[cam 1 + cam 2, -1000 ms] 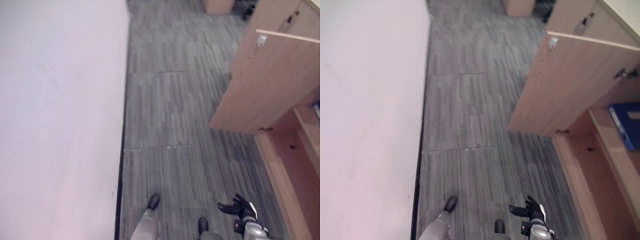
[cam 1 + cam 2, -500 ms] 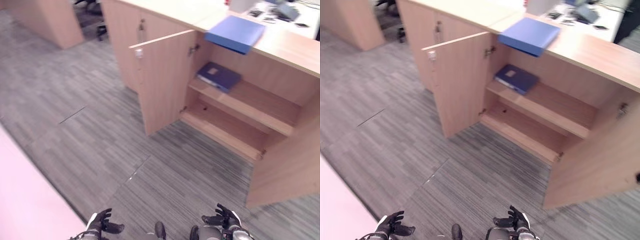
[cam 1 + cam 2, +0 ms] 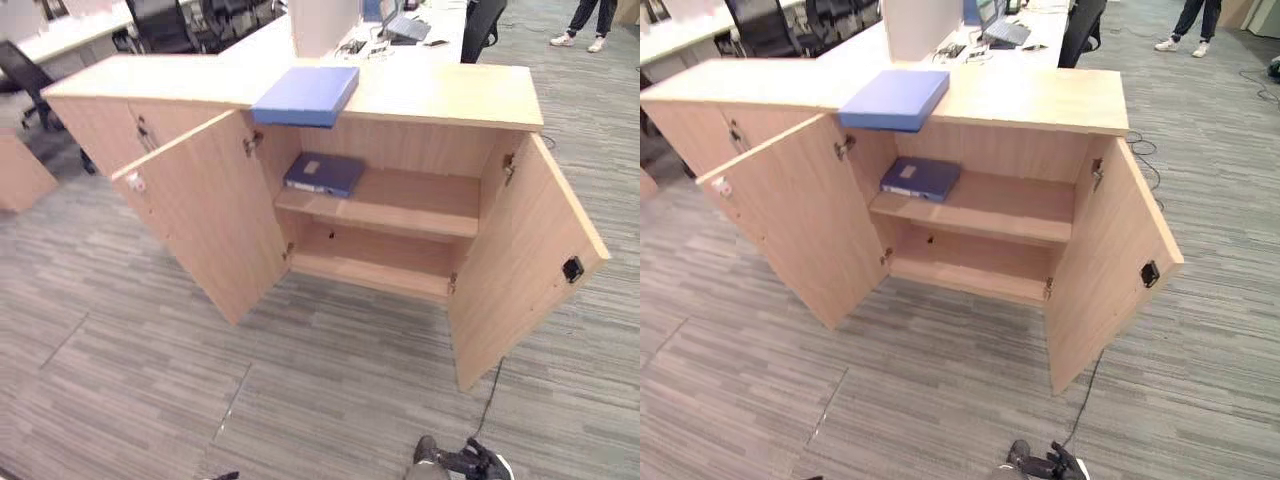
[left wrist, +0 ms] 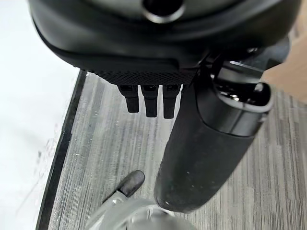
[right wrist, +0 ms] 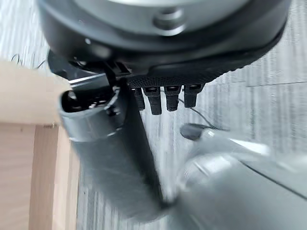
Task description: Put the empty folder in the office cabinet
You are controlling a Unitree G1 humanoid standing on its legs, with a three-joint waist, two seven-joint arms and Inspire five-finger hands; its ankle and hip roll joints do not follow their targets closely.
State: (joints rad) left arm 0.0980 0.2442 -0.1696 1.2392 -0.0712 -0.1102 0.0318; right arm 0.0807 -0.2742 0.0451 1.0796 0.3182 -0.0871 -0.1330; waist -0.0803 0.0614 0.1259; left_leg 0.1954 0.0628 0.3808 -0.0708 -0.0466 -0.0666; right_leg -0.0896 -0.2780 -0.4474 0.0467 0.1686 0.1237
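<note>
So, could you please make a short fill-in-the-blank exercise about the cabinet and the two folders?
1. Both doors of the cabinet stand ____.
2. The light blue folder lies on ____ of the cabinet.
3. The dark blue folder lies on the ____ shelf inside.
4. The right hand holds ____.

Missing words: open; top; upper; nothing

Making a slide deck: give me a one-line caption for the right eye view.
Open office cabinet with a dark blue folder on its upper shelf and a lighter blue folder lying on top.
</note>
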